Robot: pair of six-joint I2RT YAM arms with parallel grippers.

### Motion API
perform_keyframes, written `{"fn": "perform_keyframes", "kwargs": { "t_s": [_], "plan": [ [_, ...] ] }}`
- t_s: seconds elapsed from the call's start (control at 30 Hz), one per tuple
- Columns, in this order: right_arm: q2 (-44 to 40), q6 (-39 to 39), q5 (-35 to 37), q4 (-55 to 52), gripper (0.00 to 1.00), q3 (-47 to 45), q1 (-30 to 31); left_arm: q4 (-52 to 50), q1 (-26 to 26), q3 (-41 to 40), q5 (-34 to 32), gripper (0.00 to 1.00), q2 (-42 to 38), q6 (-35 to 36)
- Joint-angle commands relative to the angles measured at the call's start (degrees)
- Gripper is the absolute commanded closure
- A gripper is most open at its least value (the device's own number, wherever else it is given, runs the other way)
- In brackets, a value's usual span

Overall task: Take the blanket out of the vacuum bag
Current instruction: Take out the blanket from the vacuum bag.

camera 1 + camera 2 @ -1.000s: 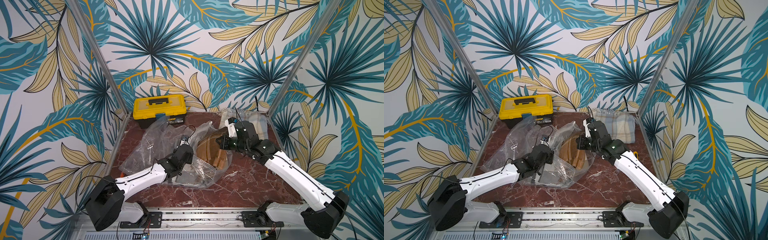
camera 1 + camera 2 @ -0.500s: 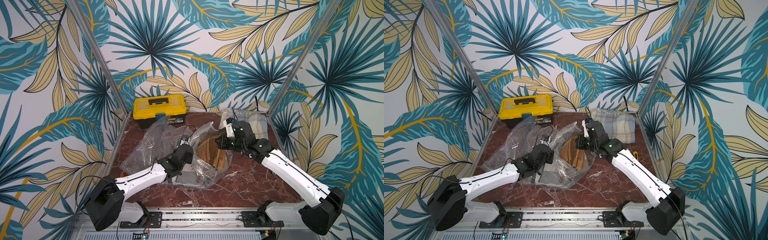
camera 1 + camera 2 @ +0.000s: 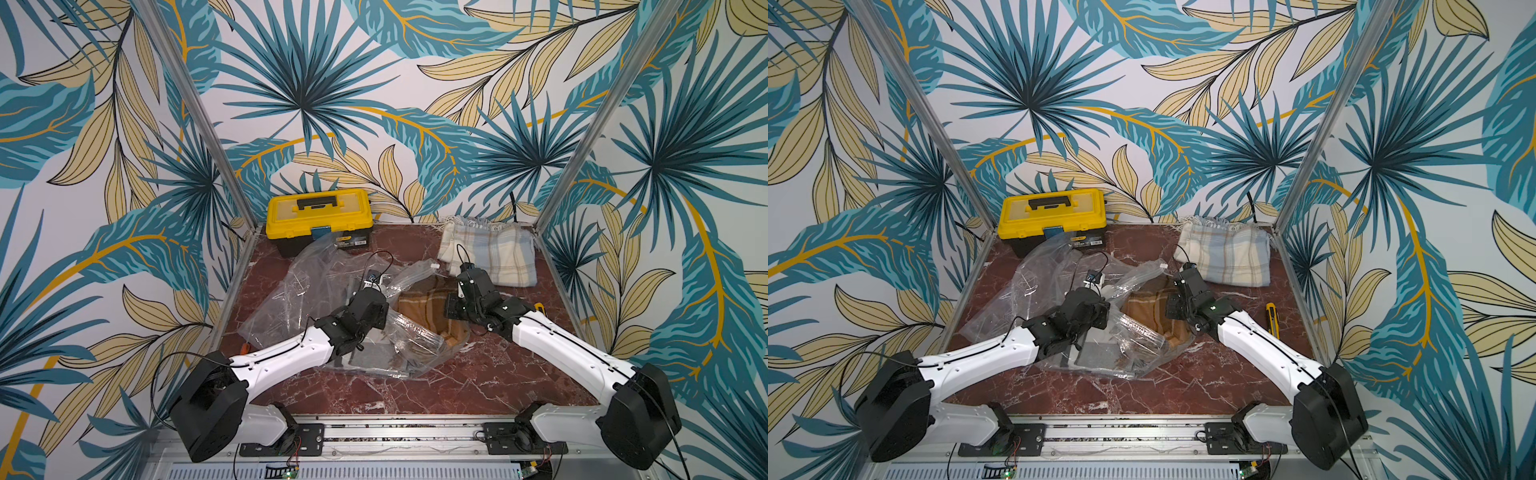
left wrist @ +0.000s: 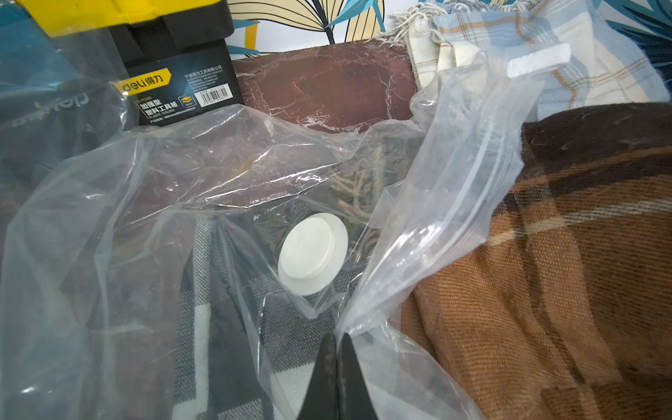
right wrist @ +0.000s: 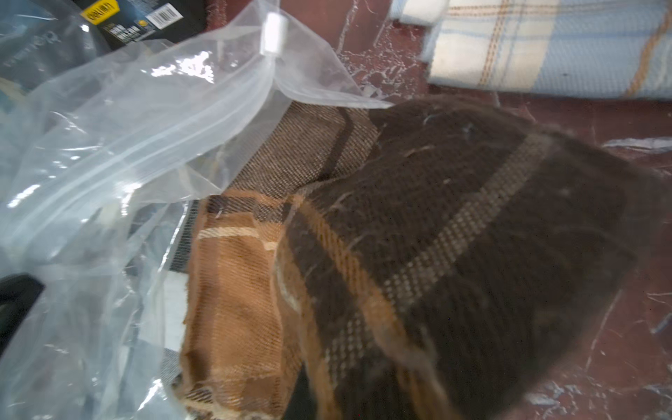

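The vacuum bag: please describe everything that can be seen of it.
The vacuum bag is clear, crinkled plastic, lying slack on the marble table. It has a round white valve on its upper face, a zip-seal strip along the mouth and a small white clip on that strip. The mouth is open; a brown plaid blanket sticks out of it, and grey checked cloth lies inside under the valve. The left claw is shut on a fold of the plastic by the mouth.

1 toolbox [image 3: 318, 216] sits at 11 o'clock, 1 utility knife [image 3: 1272, 318] at 3 o'clock. Blankets total 3: cream-blue blanket [image 3: 490, 257], brown blanket [image 3: 428, 299], grey blanket [image 4: 287, 327]. Whether 1 vacuum bag [image 4: 454, 182] or 2 is unclear.
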Motion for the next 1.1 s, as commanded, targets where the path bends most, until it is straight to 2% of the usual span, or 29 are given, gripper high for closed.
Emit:
{"fn": "perform_keyframes", "kwargs": {
  "t_s": [0.0,0.2,0.33,0.4,0.43,0.53,0.73,0.8,0.87,0.9,0.97,1.07],
  "plan": [
    [3.3,1.2,2.7,0.9,1.0,-3.4,-0.4,0.3,0.5,2.1,0.5,1.0,0.9,0.9],
    [6.7,1.0,0.9,3.6,1.0,-3.5,-0.8,-0.2,0.5,3.2,0.1,1.0,1.4,2.0],
    [5.6,-2.7,3.5,-1.6,0.62,2.5,-0.7,0.4,0.7,2.3,-1.5,1.0,3.7,1.3],
    [4.6,-4.2,4.2,-3.4,0.38,5.1,-0.8,0.6,0.8,2.0,-0.6,1.0,4.8,0.3],
    [4.4,-4.6,4.6,-4.3,0.33,5.9,-0.7,0.7,0.8,1.9,-0.1,1.0,5.2,-0.1],
    [4.4,-5.0,4.7,-5.5,0.27,7.6,-0.9,1.5,0.8,1.6,0.8,1.0,5.7,-1.1],
    [7.4,-4.6,3.4,-3.5,0.25,6.7,-1.2,0.9,0.8,1.9,0.3,1.0,5.2,0.2],
    [8.2,-4.0,1.2,-0.6,0.29,5.5,-1.9,0.7,0.8,1.9,0.1,1.0,5.1,0.3],
    [9.2,-3.5,-1.2,1.4,0.39,4.8,-2.8,0.5,0.8,1.8,0.0,1.0,5.0,0.3],
    [9.8,-3.3,-2.2,2.4,0.49,4.6,-3.1,0.5,0.8,1.7,-0.1,1.0,4.9,0.2],
    [10.9,-3.2,-3.6,3.7,0.62,4.4,-3.5,0.6,0.8,1.4,-0.1,1.0,4.7,0.1],
    [12.3,-3.2,-5.3,5.5,0.72,4.1,-4.0,0.4,0.8,1.1,-0.3,1.0,4.5,0.0]
  ]
}}
